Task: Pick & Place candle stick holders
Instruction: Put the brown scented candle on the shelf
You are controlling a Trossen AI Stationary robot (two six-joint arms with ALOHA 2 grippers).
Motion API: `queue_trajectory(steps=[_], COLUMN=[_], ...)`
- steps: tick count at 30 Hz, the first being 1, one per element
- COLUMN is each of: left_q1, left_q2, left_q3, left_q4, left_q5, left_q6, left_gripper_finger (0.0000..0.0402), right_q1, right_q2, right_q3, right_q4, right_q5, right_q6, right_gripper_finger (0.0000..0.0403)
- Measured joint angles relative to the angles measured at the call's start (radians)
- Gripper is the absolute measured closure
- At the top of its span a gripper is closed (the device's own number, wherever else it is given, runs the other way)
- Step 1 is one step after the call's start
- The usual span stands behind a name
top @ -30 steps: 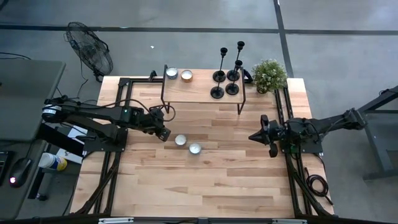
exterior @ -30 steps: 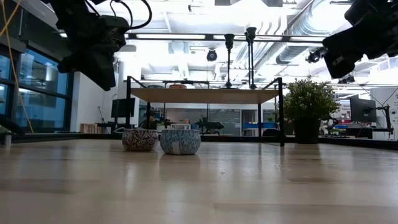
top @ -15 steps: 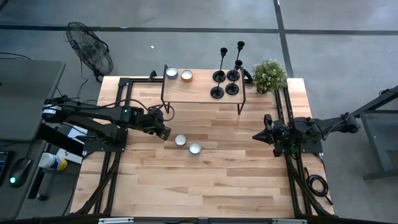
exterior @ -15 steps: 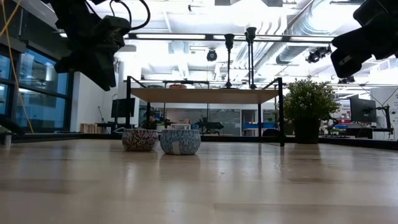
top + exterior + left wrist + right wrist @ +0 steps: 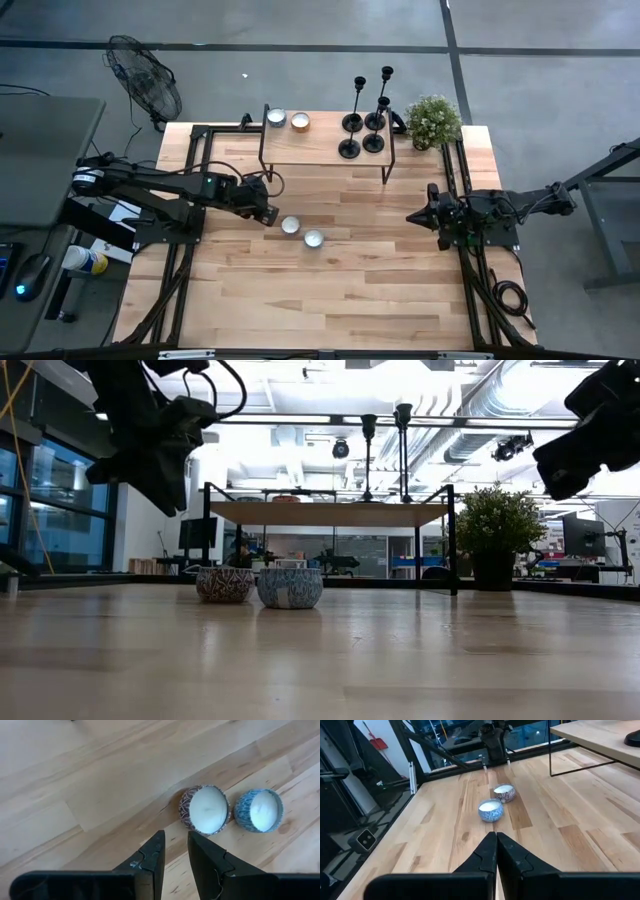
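Four black candlesticks (image 5: 362, 130) stand on their disc bases on the right end of a raised wooden shelf (image 5: 320, 145) at the table's far side. Two of their stems show in the low view (image 5: 368, 455). My left gripper (image 5: 270, 214) hovers above the table left of centre, narrowly open and empty, just left of two tealight tins (image 5: 205, 809). My right gripper (image 5: 410, 216) is shut and empty, raised above the table near its right edge, pointing toward the tins (image 5: 492, 810).
Two tealight tins (image 5: 290, 225) (image 5: 313, 238) sit mid-table. Two more (image 5: 276, 118) (image 5: 300, 121) sit on the shelf's left end. A potted plant (image 5: 433, 120) stands at the far right corner. The shelf rests on thin black legs (image 5: 452, 540). A fan (image 5: 145, 75) stands off the table.
My right gripper has drawn back a little toward the table's right edge, sunk slightly and turned about its wrist. My left gripper has edged a little toward the tealight tins. The candlesticks and tins have stayed where they were.
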Motion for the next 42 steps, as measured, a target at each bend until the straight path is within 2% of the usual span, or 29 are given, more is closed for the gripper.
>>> queue_trajectory(steps=[12, 18, 25, 33, 42], left_q1=[0.000, 0.000, 0.043, 0.104, 0.105], left_q2=[0.015, 0.094, 0.213, 0.311, 0.395], left_q3=[0.000, 0.024, 0.122, 0.173, 0.230], left_q4=[0.007, 0.013, 0.008, -0.011, -0.014], left_q5=[0.029, 0.085, 0.102, 0.197, 0.194], left_q6=[-0.131, -0.176, -0.116, -0.049, 0.022], left_gripper_finger=[0.0321, 0.0321, 0.0321, 0.0321, 0.0321], right_q1=[0.000, 0.000, 0.000, 0.000, 0.000], right_q2=[0.000, 0.001, 0.014, 0.016, 0.016], right_q3=[0.000, 0.000, 0.001, 0.001, 0.001], right_q4=[-0.001, 0.001, 0.002, 0.007, 0.007], right_q5=[-0.003, -0.003, -0.007, -0.007, -0.007], right_q6=[-0.040, -0.044, -0.043, -0.044, -0.045], right_gripper_finger=[0.0402, 0.0402, 0.0402, 0.0402, 0.0402])
